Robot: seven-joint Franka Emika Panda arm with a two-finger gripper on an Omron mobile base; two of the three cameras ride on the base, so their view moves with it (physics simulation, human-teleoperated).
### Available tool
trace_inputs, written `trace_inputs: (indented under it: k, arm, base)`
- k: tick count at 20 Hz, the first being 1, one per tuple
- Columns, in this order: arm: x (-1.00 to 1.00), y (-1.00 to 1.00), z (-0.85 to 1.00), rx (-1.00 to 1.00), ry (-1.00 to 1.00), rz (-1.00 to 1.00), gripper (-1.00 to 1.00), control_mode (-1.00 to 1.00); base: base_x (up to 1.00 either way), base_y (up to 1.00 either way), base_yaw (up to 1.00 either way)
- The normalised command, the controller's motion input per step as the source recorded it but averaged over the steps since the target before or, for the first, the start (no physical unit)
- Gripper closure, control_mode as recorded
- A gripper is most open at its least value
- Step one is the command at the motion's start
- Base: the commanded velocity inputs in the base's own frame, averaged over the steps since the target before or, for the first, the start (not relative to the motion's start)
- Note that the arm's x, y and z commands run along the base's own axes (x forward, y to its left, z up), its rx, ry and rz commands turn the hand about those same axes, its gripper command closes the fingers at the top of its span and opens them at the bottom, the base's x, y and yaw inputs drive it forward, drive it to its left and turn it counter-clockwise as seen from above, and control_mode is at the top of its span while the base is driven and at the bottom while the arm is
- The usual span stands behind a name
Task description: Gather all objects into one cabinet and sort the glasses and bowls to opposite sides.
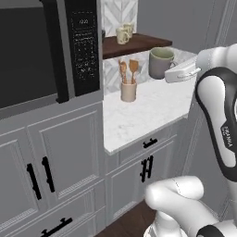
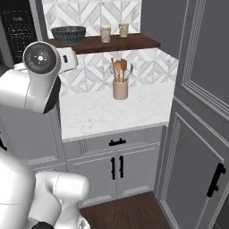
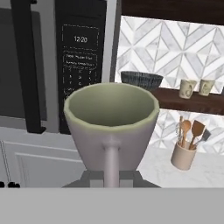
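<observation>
Gripper [image 3: 111, 183]: jaws were closed tight on the handle of the grey mug [image 3: 112, 127], which was held upright in the air.
Grey mug: directly ahead of the jaws, its pale green inside showing.
Dark ribbed bowl [image 3: 141, 80]: beyond the mug, on the dark brown shelf [image 3: 192, 103] — at its near-oven end.
Two cream cups [image 3: 188, 88]: on the same shelf, well apart from the bowl.
Crock of wooden spoons [image 3: 183, 155]: on the marble counter [image 1: 139, 111], below the cups.

Grey-white chevron tile wall [image 2: 89, 71], white marble counter [image 2: 112, 114] over grey cabinets [image 2: 116, 167] with black handles, black wall oven [image 1: 28, 51], tall grey pantry door [image 2: 201, 134], dark wood floor [image 2: 125, 214]
</observation>
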Motion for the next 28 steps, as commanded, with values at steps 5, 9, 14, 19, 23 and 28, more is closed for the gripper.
trace_inputs:
  k: [5,9,14,19,23,28]
  arm:
    - [0.00,0.00,0.00,0.00,0.00,0.00,1.00,1.00]
    - [0.00,0.00,0.00,0.00,0.00,0.00,1.00,1.00]
    - [0.00,0.00,0.00,0.00,0.00,0.00,1.00,1.00]
    - [0.00,0.00,0.00,0.00,0.00,0.00,1.00,1.00]
    - [0.00,0.00,0.00,0.00,0.00,0.00,1.00,1.00]
    - [0.00,0.00,0.00,0.00,0.00,0.00,1.00,1.00]
  base:
    - [0.66,-0.11,0.12]
    - [0.66,-0.24,0.13]
    - [0.40,-0.50,0.11]
    - [0.26,-0.37,0.33]
    - [0.27,-0.18,0.43]
    - [0.00,-0.51,0.01]
